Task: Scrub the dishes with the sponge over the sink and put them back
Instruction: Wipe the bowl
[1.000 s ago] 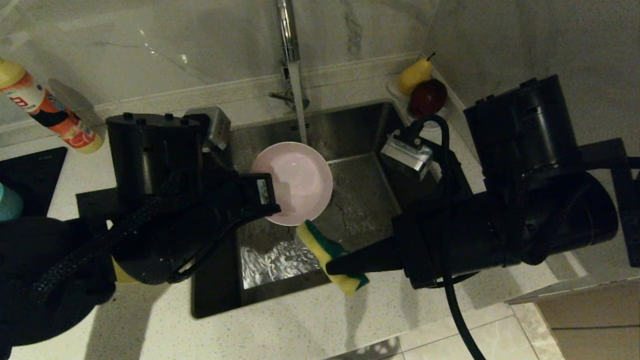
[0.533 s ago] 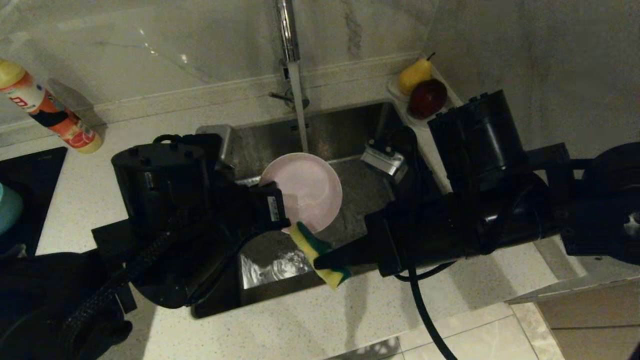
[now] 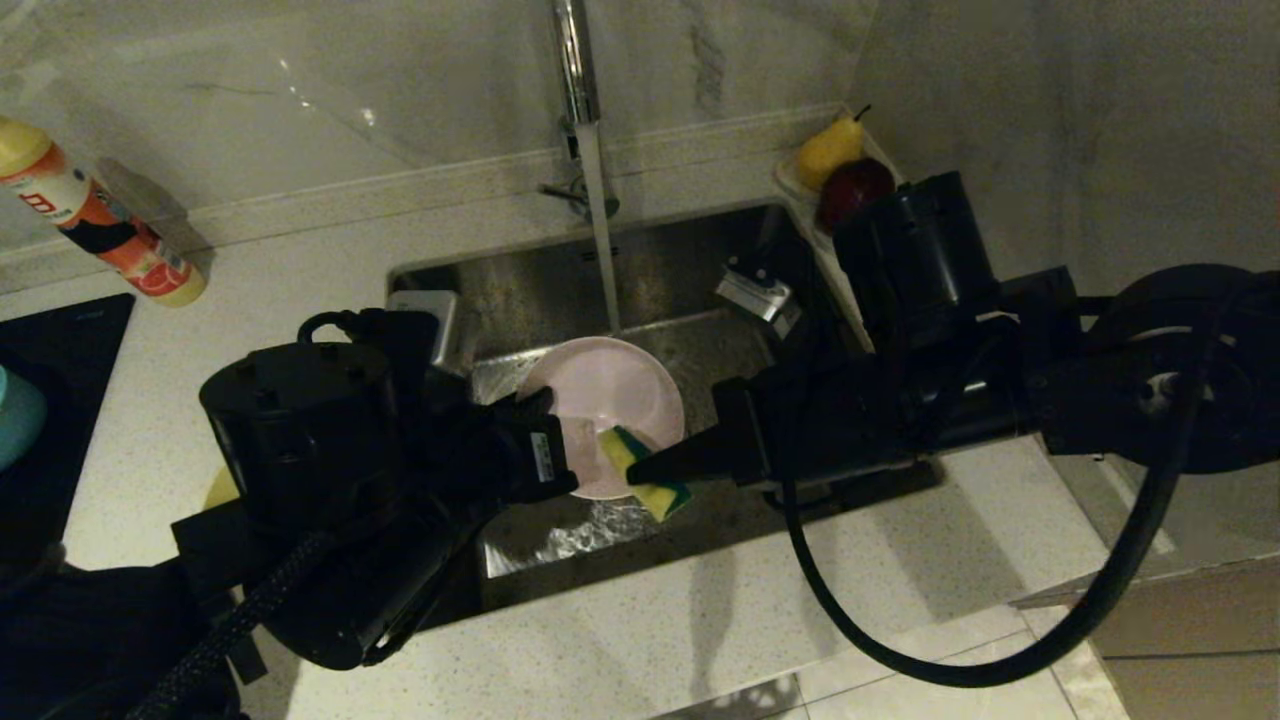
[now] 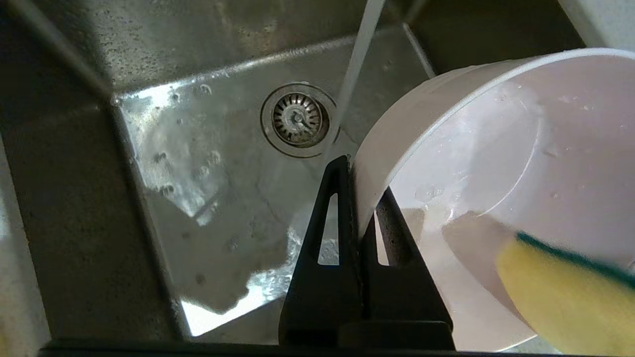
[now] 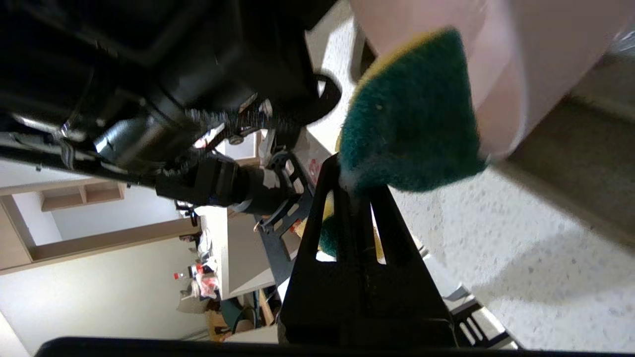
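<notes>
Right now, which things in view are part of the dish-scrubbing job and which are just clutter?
In the job:
- pale pink round plastic bowl, gripped by left hand
- green-and-yellow sponge, gripped by right hand
- stainless-steel sink
- chrome tap, running

Lying about:
- orange-labelled bottle
- yellow pear
- dark red apple

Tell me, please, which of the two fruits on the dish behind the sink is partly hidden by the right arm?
The dark red apple: the right arm covers its lower edge. The yellow pear behind it, nearer the wall, shows whole.
</notes>
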